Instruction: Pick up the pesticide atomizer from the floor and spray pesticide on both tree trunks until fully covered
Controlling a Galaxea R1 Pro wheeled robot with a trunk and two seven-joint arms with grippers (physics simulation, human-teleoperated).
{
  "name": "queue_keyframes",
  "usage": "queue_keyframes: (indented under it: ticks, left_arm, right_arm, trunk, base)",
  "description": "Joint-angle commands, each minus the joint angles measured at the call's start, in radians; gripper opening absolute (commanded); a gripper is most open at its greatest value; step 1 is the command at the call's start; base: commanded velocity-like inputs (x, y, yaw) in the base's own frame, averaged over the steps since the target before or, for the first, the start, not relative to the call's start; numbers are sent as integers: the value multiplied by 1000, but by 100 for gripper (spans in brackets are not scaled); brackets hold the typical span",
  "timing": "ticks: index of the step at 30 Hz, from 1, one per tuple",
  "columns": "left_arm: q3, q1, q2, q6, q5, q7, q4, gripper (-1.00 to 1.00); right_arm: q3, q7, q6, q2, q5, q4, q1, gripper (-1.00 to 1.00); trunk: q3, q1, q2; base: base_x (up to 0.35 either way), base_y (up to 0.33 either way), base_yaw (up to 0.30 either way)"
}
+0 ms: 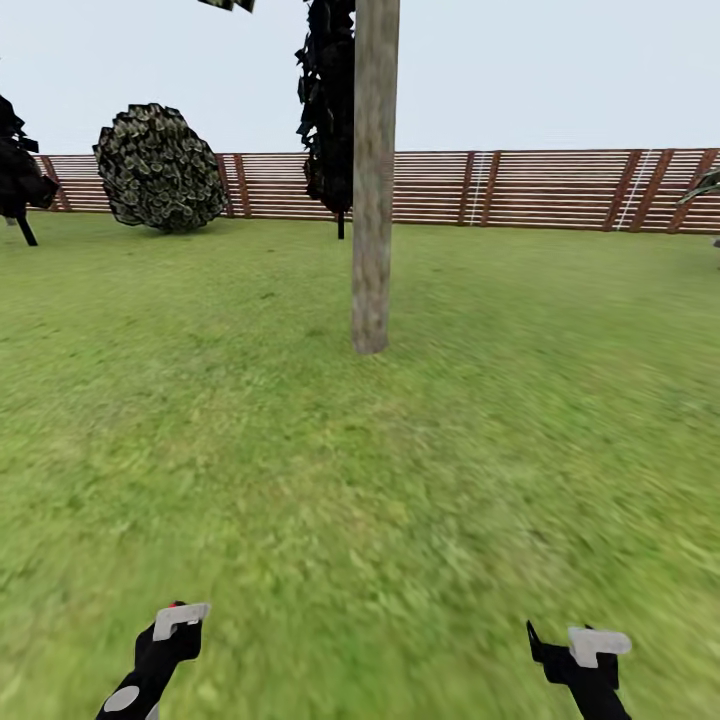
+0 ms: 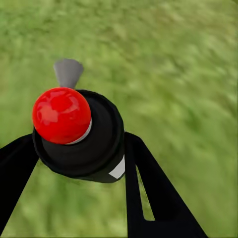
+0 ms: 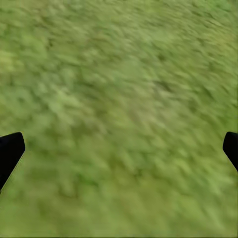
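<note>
Left hand (image 2: pixel 74 148) grasping the atomizer (image 2: pixel 79 131), right hand (image 3: pixel 119 148) released; next, approach the tree trunk (image 1: pixel 373 180) ahead and spray.

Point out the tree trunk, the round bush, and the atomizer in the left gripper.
tree trunk (image 1: pixel 371 200), head view, mid-height of the column.
round bush (image 1: pixel 160 168), head view, centre of its foliage.
atomizer (image 2: pixel 62 115), left wrist view, its red top.

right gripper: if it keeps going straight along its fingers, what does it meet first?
Grass. The right gripper is open with nothing between its fingers, and the right wrist view looks straight onto the lawn. No stone or object lies in that line; how far off the ground is, I can't tell.
</note>
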Motion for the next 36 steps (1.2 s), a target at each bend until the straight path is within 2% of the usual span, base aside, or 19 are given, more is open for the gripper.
queue_keyframes:
  ticks: [1, 13, 24, 36]
  left_arm:
    - [0, 0, 0, 0, 0, -1, 0, -100]
    - [0, 0, 0, 0, 0, -1, 0, -100]
    - [0, 0, 0, -2, 0, -1, 0, -100]
    - [0, 0, 1, -3, 0, -1, 0, -100]
  right_arm:
    - [0, 0, 0, 0, 0, 0, 0, 100]
    - [0, 0, 0, 0, 0, 0, 0, 100]
    - [0, 0, 0, 0, 0, 0, 0, 100]
    - [0, 0, 0, 0, 0, 0, 0, 100]
  trunk:
    - [0, 0, 0]
    - [0, 0, 0]
    - [0, 0, 0]
    - [0, 0, 0]
  base:
    - [338, 0, 0]
    - [337, 0, -4]
    - [338, 8, -95]
    - [310, 145, -3]
